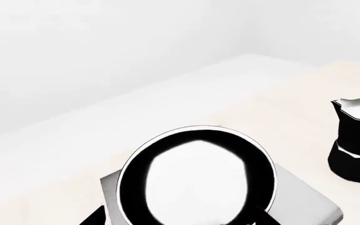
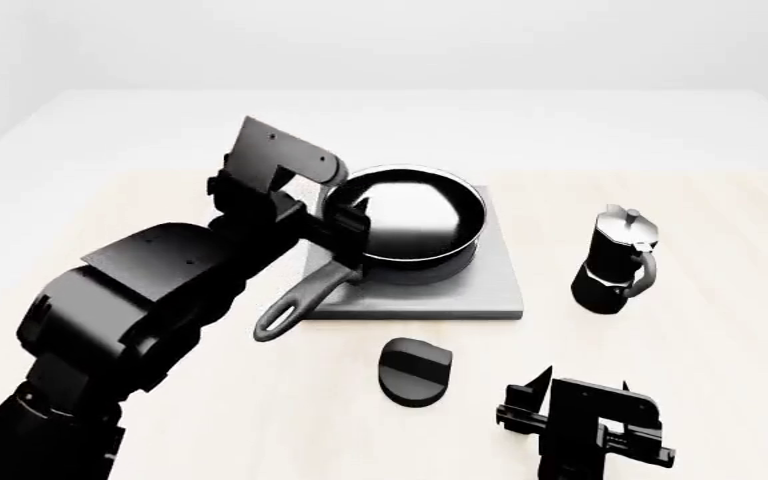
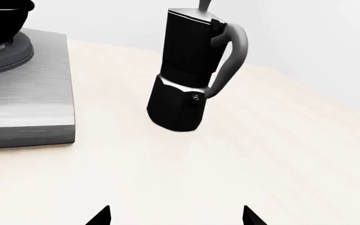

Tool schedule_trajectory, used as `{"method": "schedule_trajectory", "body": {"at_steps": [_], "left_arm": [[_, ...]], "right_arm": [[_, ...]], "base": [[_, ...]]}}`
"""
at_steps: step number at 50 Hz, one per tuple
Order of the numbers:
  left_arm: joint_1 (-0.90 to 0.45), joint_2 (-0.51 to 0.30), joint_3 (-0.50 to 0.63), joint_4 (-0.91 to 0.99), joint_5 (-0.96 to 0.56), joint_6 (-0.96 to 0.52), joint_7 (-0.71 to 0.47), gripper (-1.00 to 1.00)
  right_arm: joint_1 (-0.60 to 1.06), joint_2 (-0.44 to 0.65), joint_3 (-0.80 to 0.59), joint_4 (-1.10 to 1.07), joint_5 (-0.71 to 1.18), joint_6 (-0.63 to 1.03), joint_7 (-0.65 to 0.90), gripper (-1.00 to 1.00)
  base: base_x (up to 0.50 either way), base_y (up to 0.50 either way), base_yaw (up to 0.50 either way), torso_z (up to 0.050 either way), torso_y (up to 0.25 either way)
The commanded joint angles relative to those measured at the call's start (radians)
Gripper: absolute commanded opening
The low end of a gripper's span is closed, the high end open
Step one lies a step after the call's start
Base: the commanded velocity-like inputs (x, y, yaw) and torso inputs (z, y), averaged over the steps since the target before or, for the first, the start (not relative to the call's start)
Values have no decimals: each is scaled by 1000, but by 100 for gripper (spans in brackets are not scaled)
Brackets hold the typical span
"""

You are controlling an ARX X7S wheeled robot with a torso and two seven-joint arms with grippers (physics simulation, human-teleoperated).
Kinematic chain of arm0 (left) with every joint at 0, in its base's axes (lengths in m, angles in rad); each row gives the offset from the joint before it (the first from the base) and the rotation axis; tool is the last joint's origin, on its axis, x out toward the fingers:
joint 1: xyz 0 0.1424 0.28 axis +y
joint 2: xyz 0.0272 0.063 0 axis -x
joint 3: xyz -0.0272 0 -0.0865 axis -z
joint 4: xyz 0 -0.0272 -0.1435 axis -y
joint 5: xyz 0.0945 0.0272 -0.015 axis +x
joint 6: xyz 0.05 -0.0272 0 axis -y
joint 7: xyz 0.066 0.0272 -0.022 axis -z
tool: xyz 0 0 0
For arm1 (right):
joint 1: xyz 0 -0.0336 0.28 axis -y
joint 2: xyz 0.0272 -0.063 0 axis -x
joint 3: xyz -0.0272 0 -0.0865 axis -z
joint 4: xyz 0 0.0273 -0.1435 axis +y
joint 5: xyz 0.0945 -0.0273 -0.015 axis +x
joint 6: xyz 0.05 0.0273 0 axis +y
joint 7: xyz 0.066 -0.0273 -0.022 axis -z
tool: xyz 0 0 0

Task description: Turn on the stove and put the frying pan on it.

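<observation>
The frying pan (image 2: 411, 225) sits on the stove, a grey plate (image 2: 491, 290), with its long handle (image 2: 297, 300) pointing toward the front left past the plate's edge. My left gripper (image 2: 340, 228) is open, its fingers above the pan's left rim, clear of the handle. The left wrist view shows the pan (image 1: 196, 180) and the plate (image 1: 314, 204) close ahead of the left gripper (image 1: 176, 219). The black round knob (image 2: 415, 371) lies in front of the plate. My right gripper (image 2: 564, 400) hovers open and holds nothing, right of the knob.
A black moka pot (image 2: 615, 262) stands right of the stove, and it is straight ahead of the right gripper (image 3: 176, 216) as the moka pot (image 3: 189, 70) in the right wrist view, beside the plate's edge (image 3: 24, 108). The pale tabletop (image 2: 704, 330) ends at the far edge.
</observation>
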Motion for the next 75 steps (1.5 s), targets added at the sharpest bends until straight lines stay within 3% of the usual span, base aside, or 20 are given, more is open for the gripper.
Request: {"method": "schedule_trajectory", "body": {"at_steps": [1, 6, 21, 30, 32, 33, 36, 57, 75], "left_arm": [[177, -35, -89, 162, 47, 195, -113, 100], [297, -11, -188, 193, 35, 327, -176, 100], [525, 18, -291, 268, 147, 597, -327, 100], [651, 40, -312, 252, 202, 760, -343, 100], [665, 48, -357, 247, 60, 724, -317, 100], [671, 42, -339, 236, 142, 772, -322, 100], [703, 44, -332, 204, 194, 831, -321, 100], [863, 60, -317, 123, 257, 976, -315, 100], [943, 64, -329, 58, 223, 1057, -283, 100]], "right_arm": [[-1, 2, -4, -10, 0, 7, 5, 100], [-3, 3, -4, -11, 1, 6, 6, 100], [-4, 6, -7, -16, 5, 8, 7, 100], [-5, 7, -7, -17, 5, 3, 10, 100], [-6, 7, -7, -20, 5, 4, 11, 100], [-4, 6, -7, -7, 4, -7, 9, 100], [-5, 6, -7, -9, 2, -9, 12, 100], [-2, 7, -11, -2, 3, -14, 14, 100], [-5, 10, -15, -8, 3, -15, 20, 100]], "base": [[0, 0, 0, 0, 0], [0, 0, 0, 0, 0], [0, 0, 0, 0, 0], [0, 0, 0, 0, 0], [0, 0, 0, 0, 0], [0, 0, 0, 0, 0], [0, 0, 0, 0, 0], [0, 0, 0, 0, 0], [0, 0, 0, 0, 0]]}}
